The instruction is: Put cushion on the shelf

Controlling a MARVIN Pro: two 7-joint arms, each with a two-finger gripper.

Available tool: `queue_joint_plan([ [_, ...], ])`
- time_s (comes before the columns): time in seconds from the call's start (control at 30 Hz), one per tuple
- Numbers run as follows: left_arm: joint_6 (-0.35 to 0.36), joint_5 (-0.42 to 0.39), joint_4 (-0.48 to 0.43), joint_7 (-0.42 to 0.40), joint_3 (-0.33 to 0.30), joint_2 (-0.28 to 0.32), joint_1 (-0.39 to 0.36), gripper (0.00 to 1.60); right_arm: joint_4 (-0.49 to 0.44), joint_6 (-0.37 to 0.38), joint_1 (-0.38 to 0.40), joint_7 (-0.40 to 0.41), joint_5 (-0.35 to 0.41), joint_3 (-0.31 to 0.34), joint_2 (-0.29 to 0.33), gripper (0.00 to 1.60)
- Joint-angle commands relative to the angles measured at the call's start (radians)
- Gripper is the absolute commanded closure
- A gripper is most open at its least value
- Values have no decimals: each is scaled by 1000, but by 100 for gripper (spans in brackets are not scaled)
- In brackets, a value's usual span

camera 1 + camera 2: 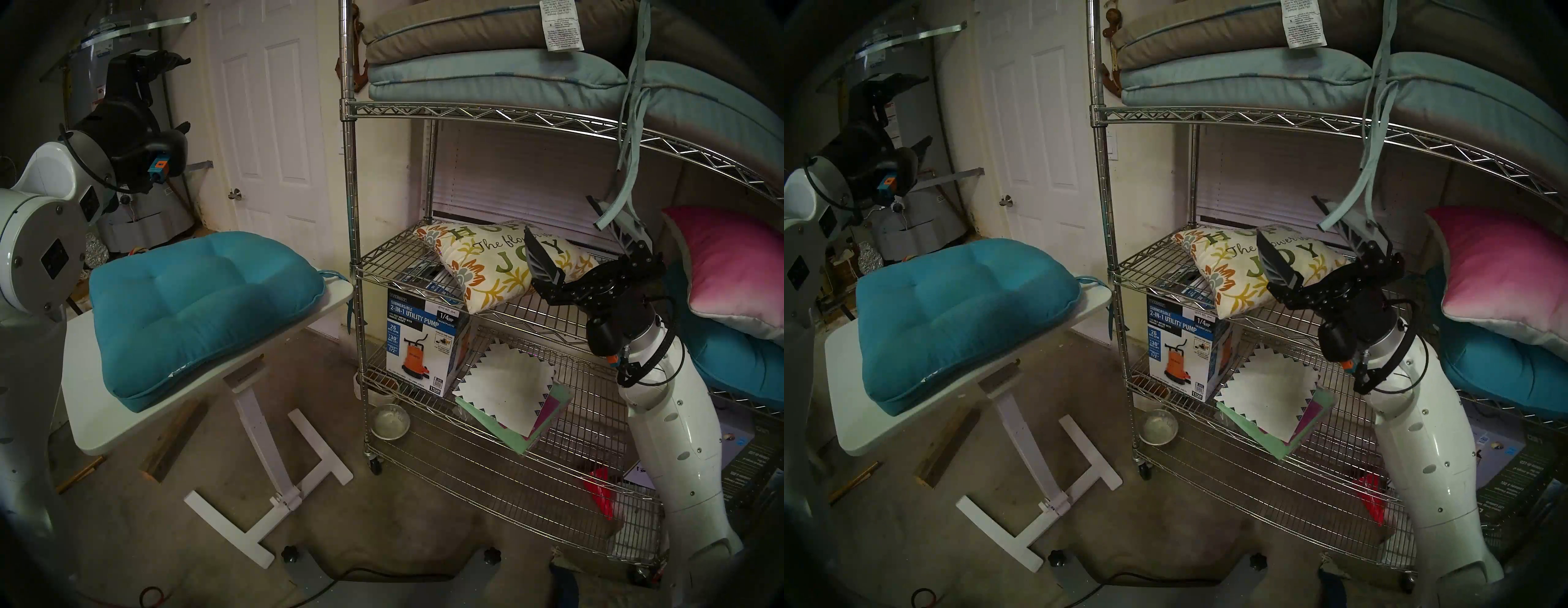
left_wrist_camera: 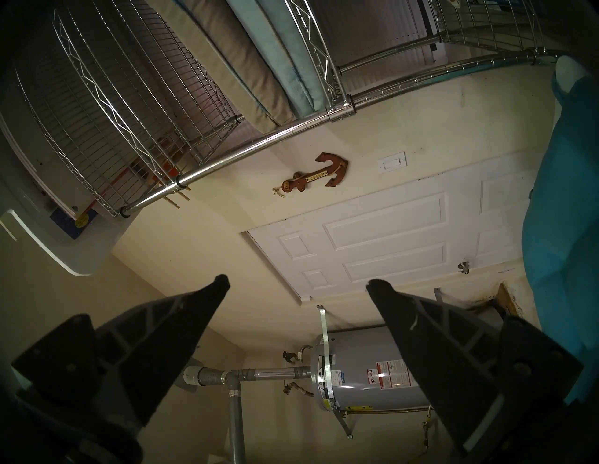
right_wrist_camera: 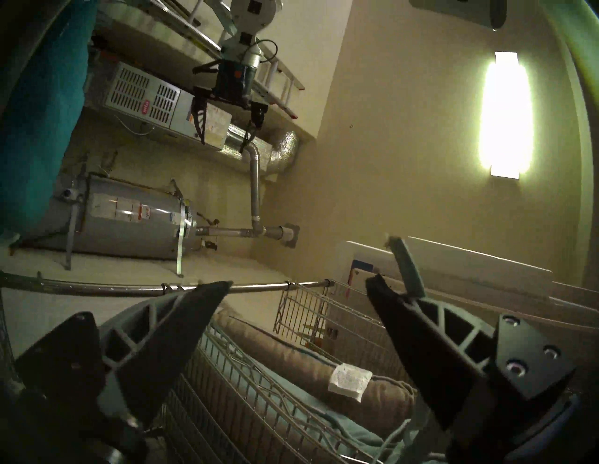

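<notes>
On the middle tier of the tall chrome wire-grid shelf [image 1: 424, 263] lies the square cream cushion [image 1: 492, 267] printed with orange and olive flowers and dark "HOPE" and "JOY" lettering, one corner jutting over that tier's front edge. Just in front of the shelf, the right gripper [image 1: 572, 250] hangs with fingers spread wide and empty, one finger crossing the cushion in the head views. Well to the left of the shelf, the left gripper [image 1: 169, 91] is raised, jaws likewise wide apart, above the teal tufted seat cushion [image 1: 199, 305] on a small white tilting table [image 1: 127, 420].
</notes>
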Motion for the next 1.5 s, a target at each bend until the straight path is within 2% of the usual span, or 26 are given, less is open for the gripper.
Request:
queue_joint_plan([
  [0.0,-2,0,-8,4,-5,2,-8,0,-112,2,-93,72,30,25,59,0],
  [0.27,-2,0,-8,4,-6,2,-8,0,-156,29,-149,218,85,34,95,0],
  [0.47,-2,0,-8,4,-8,1,-7,0,-152,89,-139,349,147,21,109,0],
  [0.5,-2,0,-8,4,-8,1,-7,0,-150,97,-133,363,154,17,109,99],
  [0.53,-2,0,-8,4,-8,1,-7,0,-148,109,-128,384,167,13,110,99],
  [0.57,-2,0,-8,4,-8,1,-7,0,-147,121,-123,404,179,10,111,160],
  [0.63,-2,0,-8,4,-8,1,-7,0,-144,138,-116,433,196,4,112,160],
  [0.73,-2,0,-8,3,-9,1,-6,0,-139,197,-85,520,255,-21,116,160],
  [0.77,-2,0,-8,3,-9,1,-6,0,-137,205,-81,523,259,-28,117,160],
  [0.8,-2,0,-8,3,-9,1,-6,0,-141,226,-72,563,286,-36,116,160],
  [0.87,-2,0,-8,3,-9,1,-6,0,-141,239,-66,568,295,-46,118,160],
  [1.17,-2,0,-8,2,-13,0,-3,0,-120,402,7,780,469,-99,131,160],
  [1.2,-2,0,-8,2,-13,0,-2,0,-111,405,15,777,479,-105,137,160],
  [1.47,-2,-1,-8,1,-18,-2,3,0,-84,540,80,958,628,-154,159,160],
])
